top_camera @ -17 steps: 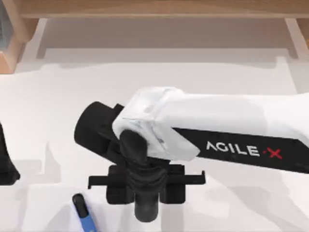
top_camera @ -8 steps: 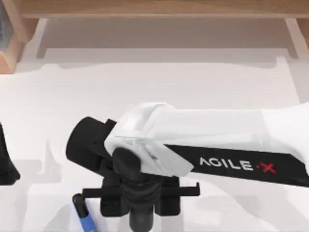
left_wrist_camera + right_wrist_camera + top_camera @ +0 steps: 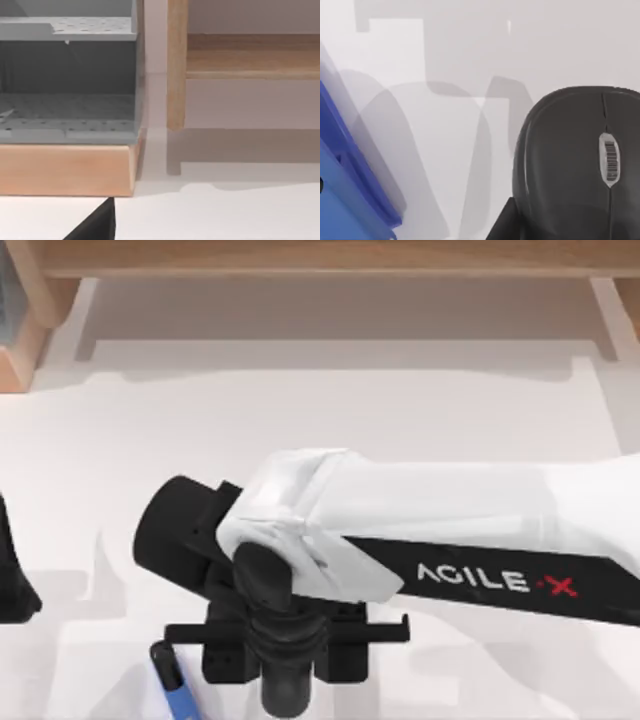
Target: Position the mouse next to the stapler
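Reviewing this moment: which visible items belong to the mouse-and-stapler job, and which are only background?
Part of the job:
- black mouse, held in the right gripper above the table
- blue stapler, near the table's front left
- right arm, stretched over both

Just there:
- wooden shelf
- grey perforated tray
- white table
- left arm, parked at the left edge

This is a rendered office desk setting. A smooth white tabletop (image 3: 330,410) spans the scene, and at its 12 o'clock edge stands a light wooden shelf unit (image 3: 330,260) with pale upright legs. At 10 o'clock a grey perforated plastic drawer organiser (image 3: 67,75) sits on a wooden base. Desk items complete the picture: a dark grey computer mouse (image 3: 580,165) and, near it, a blue stapler (image 3: 345,185) at about 7 o'clock.
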Motion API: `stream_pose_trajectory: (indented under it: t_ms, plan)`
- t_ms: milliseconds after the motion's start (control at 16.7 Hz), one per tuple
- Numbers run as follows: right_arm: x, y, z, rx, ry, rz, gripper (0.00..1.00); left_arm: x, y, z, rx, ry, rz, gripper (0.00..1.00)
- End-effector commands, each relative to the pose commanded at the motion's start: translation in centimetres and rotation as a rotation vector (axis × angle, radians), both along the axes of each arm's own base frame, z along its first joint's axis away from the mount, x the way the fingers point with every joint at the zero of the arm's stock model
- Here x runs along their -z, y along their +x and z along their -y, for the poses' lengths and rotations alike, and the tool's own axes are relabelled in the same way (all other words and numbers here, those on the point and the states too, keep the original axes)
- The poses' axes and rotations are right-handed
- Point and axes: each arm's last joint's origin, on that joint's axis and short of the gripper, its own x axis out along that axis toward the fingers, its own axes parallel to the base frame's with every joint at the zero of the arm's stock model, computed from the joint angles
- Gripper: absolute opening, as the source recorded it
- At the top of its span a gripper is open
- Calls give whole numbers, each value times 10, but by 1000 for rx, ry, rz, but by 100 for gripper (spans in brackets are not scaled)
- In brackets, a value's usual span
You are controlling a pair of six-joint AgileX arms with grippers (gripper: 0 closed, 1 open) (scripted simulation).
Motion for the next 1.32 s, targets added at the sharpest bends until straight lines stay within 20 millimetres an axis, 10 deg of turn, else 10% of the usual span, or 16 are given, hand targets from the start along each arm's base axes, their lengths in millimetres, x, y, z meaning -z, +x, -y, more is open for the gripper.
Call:
stream_pose_trajectory:
  t_ms: [1200,1320]
  plan:
    - [23,0,1,-3,-36,-17,0,0,0,0,0,0,0,100]
    - [23,0,1,-3,-36,-17,15,0,0,0,0,0,0,100]
